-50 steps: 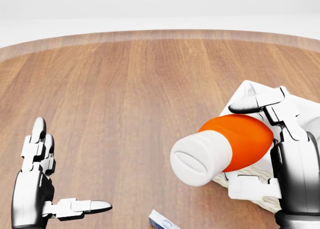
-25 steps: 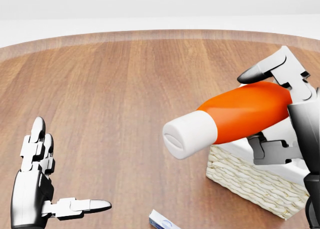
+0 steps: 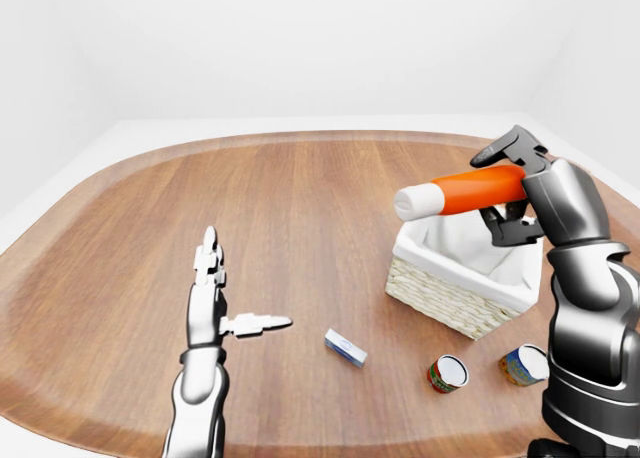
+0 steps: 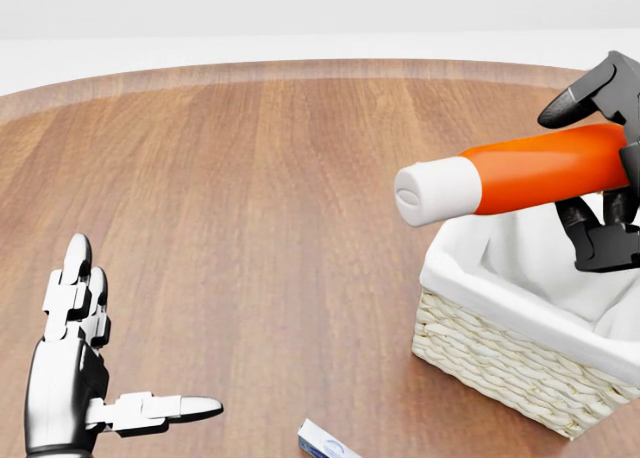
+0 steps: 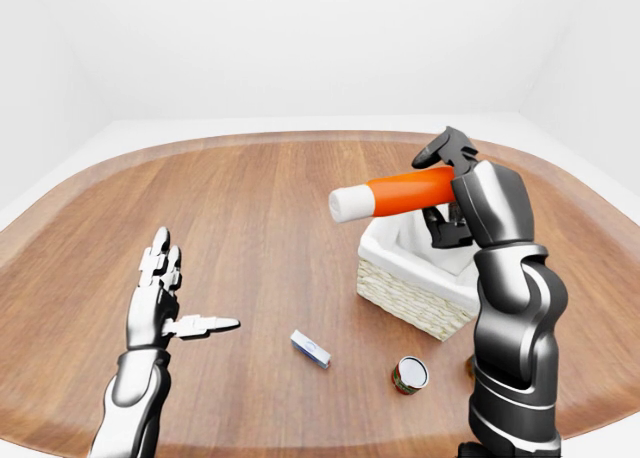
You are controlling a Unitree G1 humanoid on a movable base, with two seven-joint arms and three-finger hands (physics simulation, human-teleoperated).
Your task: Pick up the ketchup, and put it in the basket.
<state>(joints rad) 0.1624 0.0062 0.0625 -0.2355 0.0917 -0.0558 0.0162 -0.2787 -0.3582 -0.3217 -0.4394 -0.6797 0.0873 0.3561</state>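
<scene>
In the left-eye view, the right hand [image 3: 512, 183] is clamped round the orange ketchup bottle with a white cap [image 3: 462, 191], held nearly level just above the white-lined wicker basket [image 3: 455, 290]. Two small cans [image 3: 447, 373] lie below the basket, near the table edge. In the head view, the left hand [image 4: 85, 373] hovers with fingers spread, bare wooden table [image 4: 250, 198] around it, a small white box [image 4: 325, 441] to its right.
</scene>
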